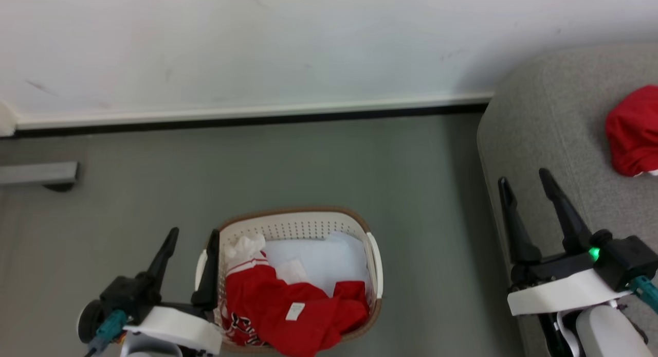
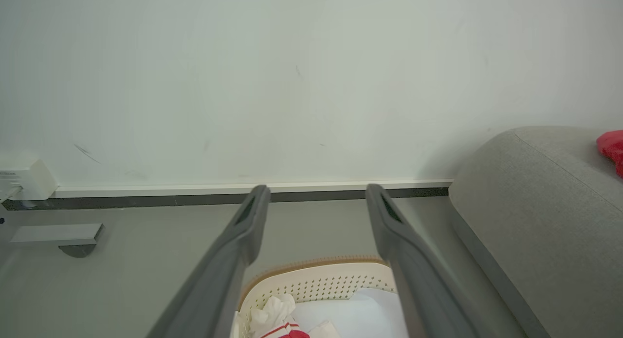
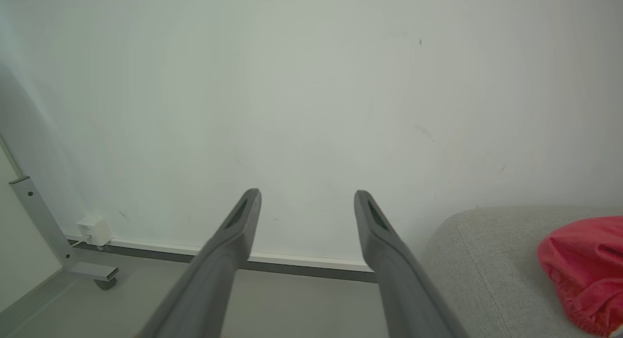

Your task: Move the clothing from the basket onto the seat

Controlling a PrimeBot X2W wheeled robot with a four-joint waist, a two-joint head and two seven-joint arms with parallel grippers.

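A cream basket [image 1: 308,224] with a brown rim stands on the grey floor. Inside it lies red clothing with white trim [image 1: 288,308] on a pale bluish-white pad [image 1: 324,259]. A second red garment [image 1: 633,130] rests on the grey seat [image 1: 545,125] at the right. My left gripper [image 1: 193,238] is open at the basket's left rim, nothing between its fingers. In the left wrist view the basket [image 2: 316,279] sits below that gripper [image 2: 316,194]. Open too, my right gripper [image 1: 524,179] hovers over the seat's left edge; its wrist view shows the gripper [image 3: 306,197], seat [image 3: 486,260] and red garment [image 3: 584,265].
A white wall with a skirting board [image 1: 257,112] runs behind the floor. A grey metal foot of a stand [image 1: 38,174] lies at the far left, with a small white box [image 2: 27,179] against the wall. Open floor lies between basket and seat.
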